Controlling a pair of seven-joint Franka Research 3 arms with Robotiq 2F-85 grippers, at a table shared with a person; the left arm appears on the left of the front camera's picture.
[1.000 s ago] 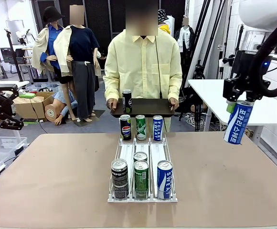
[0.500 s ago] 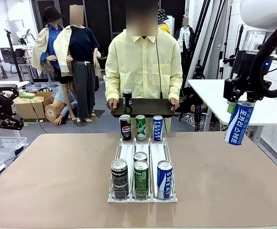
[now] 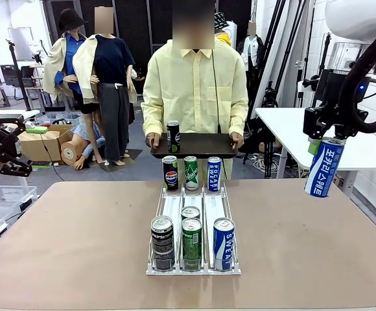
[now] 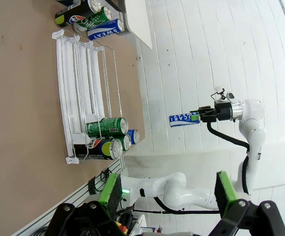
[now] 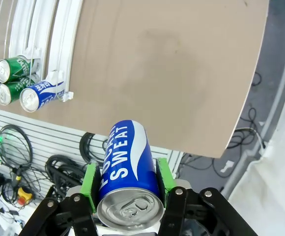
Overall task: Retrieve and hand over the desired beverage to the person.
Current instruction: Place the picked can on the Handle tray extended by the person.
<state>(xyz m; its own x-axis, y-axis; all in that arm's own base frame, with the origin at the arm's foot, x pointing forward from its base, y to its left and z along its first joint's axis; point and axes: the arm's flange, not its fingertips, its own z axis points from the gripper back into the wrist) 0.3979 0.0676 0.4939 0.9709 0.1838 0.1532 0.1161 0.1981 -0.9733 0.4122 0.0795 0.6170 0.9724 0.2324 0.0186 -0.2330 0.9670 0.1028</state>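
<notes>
Front view vs the earlier frames: almost no change. Right end effector [image 3: 324, 144] stayed at upper right of the frame, clamped on the blue Pocari Sweat can [image 3: 323, 167], which hung tilted in the air above the right part of the surface [image 3: 78, 240]. Can shifted only slightly.

The person [image 3: 194, 87] stood at the far side, top centre, both hands on a dark tray [image 3: 198, 146] with one black can [image 3: 172, 136] upright on its left part.

White can rack [image 3: 194, 217] sat mid-surface: three cans at its far end, four at the near end (black Pepsi, two green, one blue).

Right wrist view added what front view couldn't: green pads [image 5: 90, 181] pressed on both sides of the blue can, lid toward the camera, surface edge and cabling behind it, rack's near-end cans at upper left.

Left wrist view: left end effector [image 4: 166, 192] along the bottom edge, fingers spread wide, nothing between them. Same view showed the rack sideways at left, and the right arm with its blue can at right centre, well apart from the rack.

Nothing stood between the held can and the tray except open air; the rack's far-end cans sat just below the tray in the frame.
</notes>
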